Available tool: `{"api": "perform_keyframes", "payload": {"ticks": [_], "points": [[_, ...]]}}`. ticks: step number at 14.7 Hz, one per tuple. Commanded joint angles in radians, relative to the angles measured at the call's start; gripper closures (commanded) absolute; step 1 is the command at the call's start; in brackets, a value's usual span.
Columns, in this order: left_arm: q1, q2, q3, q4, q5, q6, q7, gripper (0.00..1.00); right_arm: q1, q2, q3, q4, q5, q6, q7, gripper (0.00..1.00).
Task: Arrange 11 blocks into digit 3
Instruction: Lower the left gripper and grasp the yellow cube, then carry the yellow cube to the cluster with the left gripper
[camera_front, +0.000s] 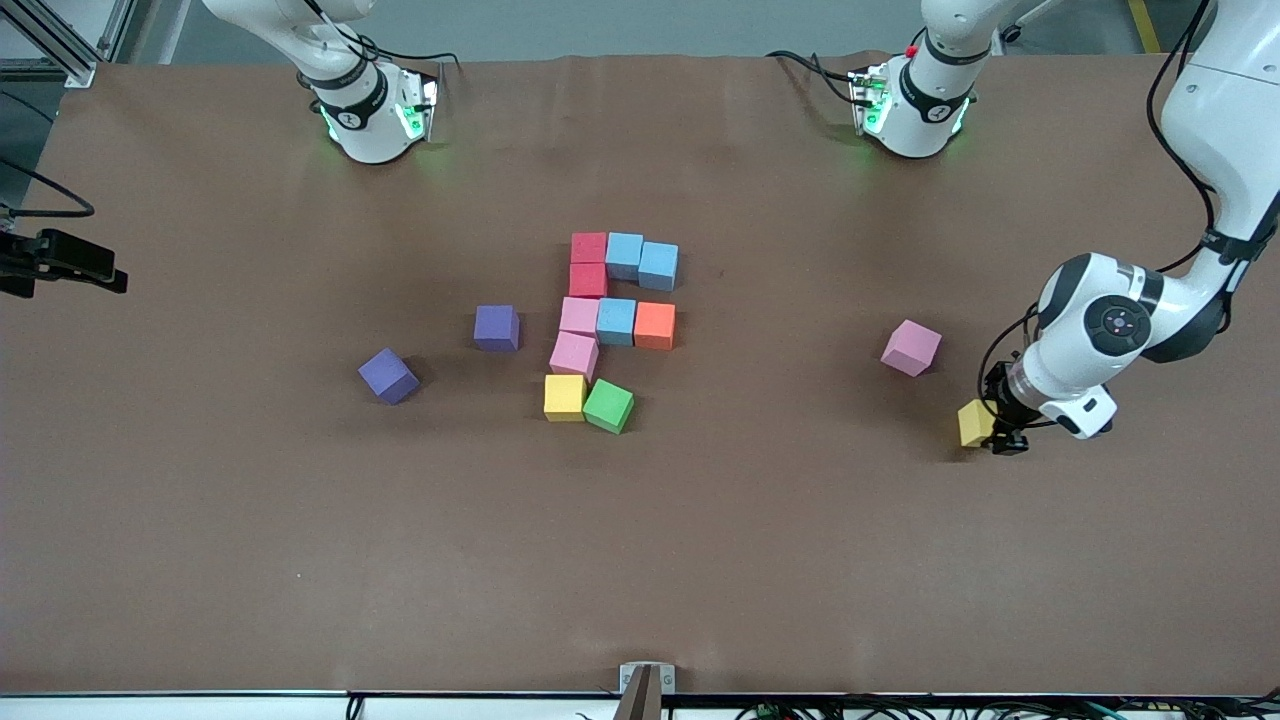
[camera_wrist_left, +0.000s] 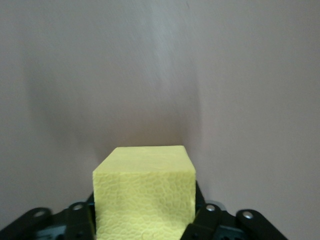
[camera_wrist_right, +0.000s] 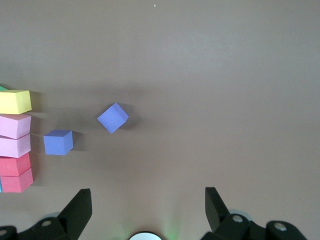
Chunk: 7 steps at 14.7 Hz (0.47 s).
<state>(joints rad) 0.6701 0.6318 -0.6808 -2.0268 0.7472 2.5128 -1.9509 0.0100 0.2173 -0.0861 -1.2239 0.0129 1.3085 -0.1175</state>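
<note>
My left gripper is closing on a yellow block, low over the table at the left arm's end; I cannot tell whether it touches the table. The block fills the left wrist view between the jaws. Mid-table stands a part figure of touching blocks: red, two light blue, red, pink, light blue, orange, pink, yellow, and green, turned askew. My right gripper is open and empty, high above the table, at the left edge of the front view.
Two purple cubes lie beside the figure toward the right arm's end; both show in the right wrist view. A lilac-pink cube lies between the figure and my left gripper.
</note>
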Motion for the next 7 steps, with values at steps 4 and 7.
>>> {"api": "perform_keyframes", "payload": {"ticks": [4,7], "points": [[-0.272,0.1,-0.003,0.233,-0.003,-0.202,-0.123,0.74,-0.028,-0.091,0.035,-0.113,0.009,0.044,-0.001,0.0],[-0.421,0.149,-0.003,0.35,-0.075,-0.25,-0.167,0.74,-0.024,-0.124,0.035,-0.146,0.009,0.049,0.001,0.0]]}}
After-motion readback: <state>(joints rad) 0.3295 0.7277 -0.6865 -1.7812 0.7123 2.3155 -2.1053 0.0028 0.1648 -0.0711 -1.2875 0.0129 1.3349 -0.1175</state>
